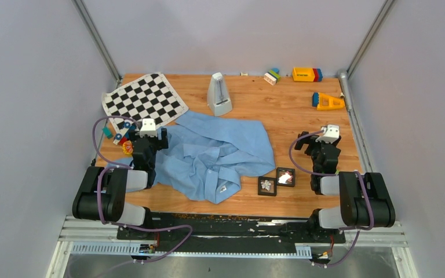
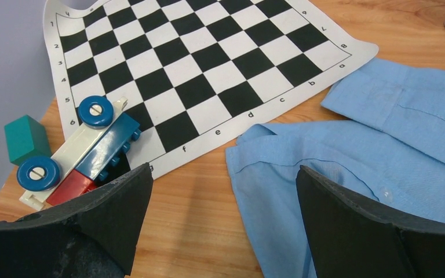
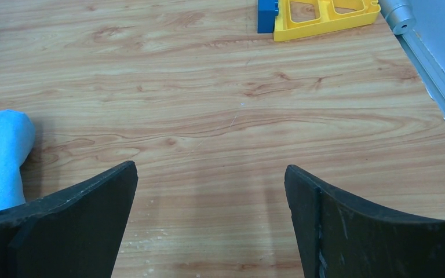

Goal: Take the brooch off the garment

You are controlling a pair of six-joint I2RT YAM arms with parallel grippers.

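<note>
A crumpled light-blue shirt lies mid-table; it also shows in the left wrist view. A small pale brooch sits on its near fold. My left gripper is open and empty at the shirt's left edge; in its wrist view the jaws stand wide apart over bare wood and the shirt's edge. My right gripper is open and empty right of the shirt, its jaws over bare wood, with a bit of the shirt at the left.
Two small black boxes holding brooches lie near the shirt's right. A chessboard mat, a metronome and toy blocks lie at the back. A toy truck and a green block sit by the left gripper.
</note>
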